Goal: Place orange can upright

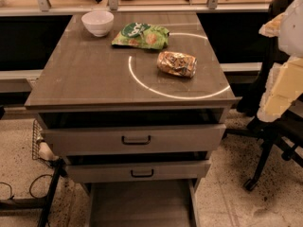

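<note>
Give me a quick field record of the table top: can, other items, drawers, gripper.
orange can: lying on its side, right of centre on the table
green snack bag: flat, behind the can
white bowl: upright, back left corner
drawers: three, upper two slightly open, bottom one wide open
gripper: in view; pale arm part at right edge, off the table
</note>
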